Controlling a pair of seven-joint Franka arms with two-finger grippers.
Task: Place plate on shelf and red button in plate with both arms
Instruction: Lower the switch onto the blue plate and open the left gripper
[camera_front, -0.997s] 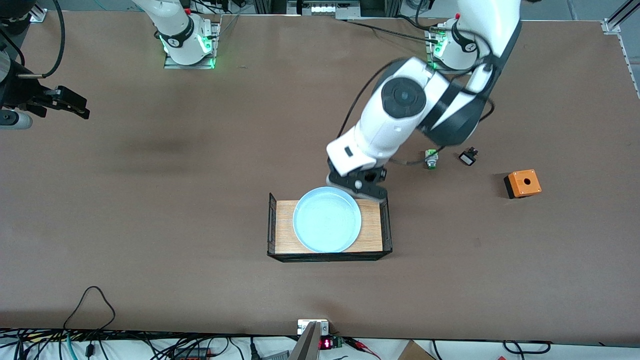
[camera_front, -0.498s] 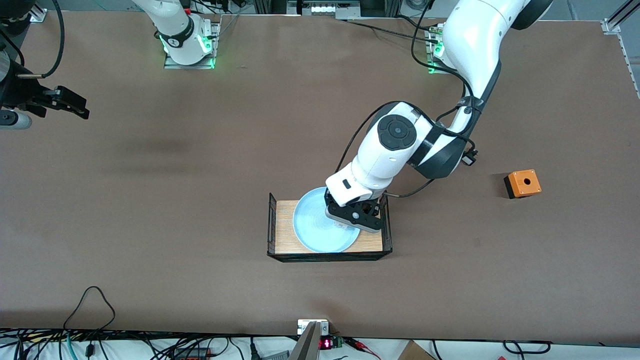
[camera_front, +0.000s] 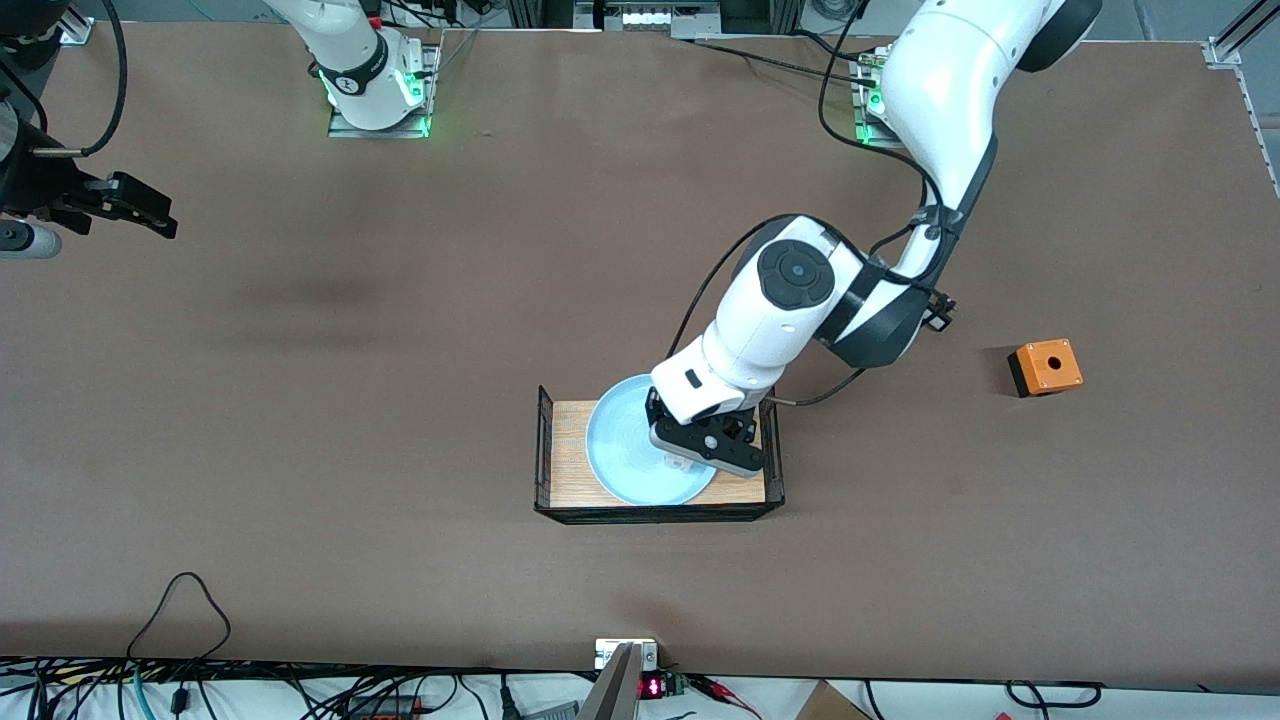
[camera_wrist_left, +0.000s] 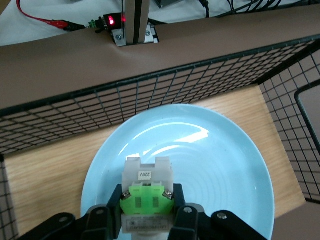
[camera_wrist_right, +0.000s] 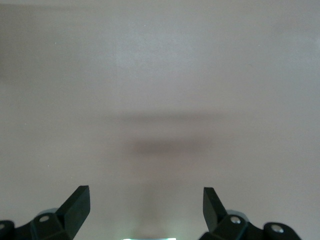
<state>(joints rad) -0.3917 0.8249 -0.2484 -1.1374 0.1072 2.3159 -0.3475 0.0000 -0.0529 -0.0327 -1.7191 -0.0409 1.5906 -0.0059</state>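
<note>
The pale light-blue plate (camera_front: 625, 440) lies on the wooden floor of a black wire basket (camera_front: 545, 450) at mid-table. My left gripper (camera_front: 690, 460) is over the plate, at its side toward the left arm's end of the table. It is shut on the red button, which shows as a small white bit under the fingers (camera_front: 678, 462). In the left wrist view my left gripper (camera_wrist_left: 148, 200) grips the button's white body and bright green block (camera_wrist_left: 148, 172) low over the plate (camera_wrist_left: 220, 165); its cap is hidden. My right gripper (camera_front: 150, 215) waits open and empty over bare table; its own view (camera_wrist_right: 146, 200) shows the same.
An orange box with a round hole (camera_front: 1045, 366) stands toward the left arm's end of the table. A small black-and-white part (camera_front: 940, 316) peeks out beside the left arm's elbow. The basket's wire walls (camera_wrist_left: 150, 95) rise around the plate.
My left gripper has moved with the button from beside the plate's rim to over the plate and come lower. The right arm has not moved.
</note>
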